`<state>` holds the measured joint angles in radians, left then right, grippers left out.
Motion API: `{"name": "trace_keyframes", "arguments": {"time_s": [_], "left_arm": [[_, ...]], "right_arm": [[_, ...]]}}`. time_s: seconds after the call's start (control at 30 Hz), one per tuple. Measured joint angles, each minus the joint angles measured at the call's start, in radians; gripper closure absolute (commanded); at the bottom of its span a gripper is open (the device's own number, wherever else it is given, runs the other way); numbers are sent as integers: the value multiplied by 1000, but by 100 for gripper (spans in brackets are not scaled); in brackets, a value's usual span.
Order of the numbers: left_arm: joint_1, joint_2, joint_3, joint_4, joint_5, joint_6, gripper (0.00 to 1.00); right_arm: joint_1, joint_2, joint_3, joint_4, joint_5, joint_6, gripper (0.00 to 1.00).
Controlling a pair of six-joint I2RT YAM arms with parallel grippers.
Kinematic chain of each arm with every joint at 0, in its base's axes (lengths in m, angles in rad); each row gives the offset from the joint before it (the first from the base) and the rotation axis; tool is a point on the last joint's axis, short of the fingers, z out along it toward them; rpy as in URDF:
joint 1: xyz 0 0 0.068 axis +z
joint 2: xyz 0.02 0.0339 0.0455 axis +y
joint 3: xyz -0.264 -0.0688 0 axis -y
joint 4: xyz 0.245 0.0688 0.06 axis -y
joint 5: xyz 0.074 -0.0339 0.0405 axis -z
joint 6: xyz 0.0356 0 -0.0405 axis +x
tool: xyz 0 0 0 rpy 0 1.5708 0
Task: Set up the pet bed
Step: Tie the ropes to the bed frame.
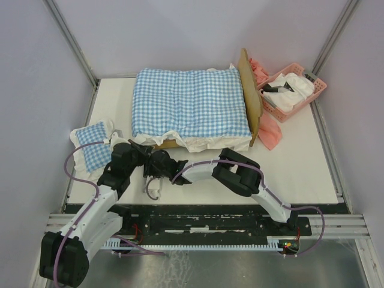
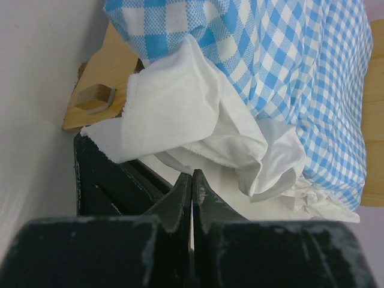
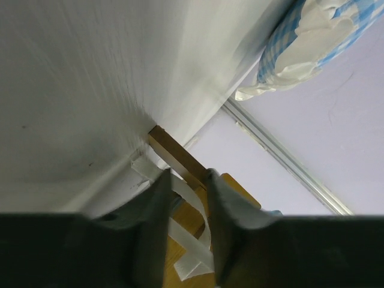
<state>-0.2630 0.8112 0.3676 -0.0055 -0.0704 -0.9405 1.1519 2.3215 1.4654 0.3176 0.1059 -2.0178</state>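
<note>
Pale lilac walls (image 1: 180, 36) close in a white table (image 1: 300, 168). The pet bed (image 1: 249, 90) sits at the upper centre of the top view, its light-wood headboard standing on edge at the right end. A blue-and-white checked cushion (image 1: 189, 102) covers nearly all of its base, and the cushion's white frill (image 2: 180, 114) spills over the near rail.

A pink basket (image 1: 312, 99) stands in the upper right corner, just beyond the headboard, with white and dark items inside. A pink cloth (image 1: 270, 135) lies below it against the headboard's near end. A small checked pillow (image 1: 93, 150) lies at the left edge of the table.

Both arms reach toward the bed's near left corner. The left gripper (image 2: 192, 174) has its fingers pressed together with a thin white strip between them, just under the hanging frill and beside the wooden corner of the frame.

The right gripper (image 3: 187, 175) shows a narrow gap between its fingers. A white strip (image 3: 192, 261) and a bit of light wood lie in that gap. Whether the fingers pinch them cannot be told.
</note>
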Motion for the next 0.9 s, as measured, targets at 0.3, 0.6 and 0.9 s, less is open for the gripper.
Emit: {"name": "trace_keyframes", "arguments": {"time_s": [0.3,0.6,0.9], "left_arm": [[0,-2,0,4,6,0,97],[-8,2,0,-23,21,15,97],[-8,13,0,-23,21,19,97]], "right_arm": [[3,-7,-24,36,16,8,98],[-8,-87,-161,77,-24,-18,98],[-10,-117,-222,80,-119,1,98]]}}
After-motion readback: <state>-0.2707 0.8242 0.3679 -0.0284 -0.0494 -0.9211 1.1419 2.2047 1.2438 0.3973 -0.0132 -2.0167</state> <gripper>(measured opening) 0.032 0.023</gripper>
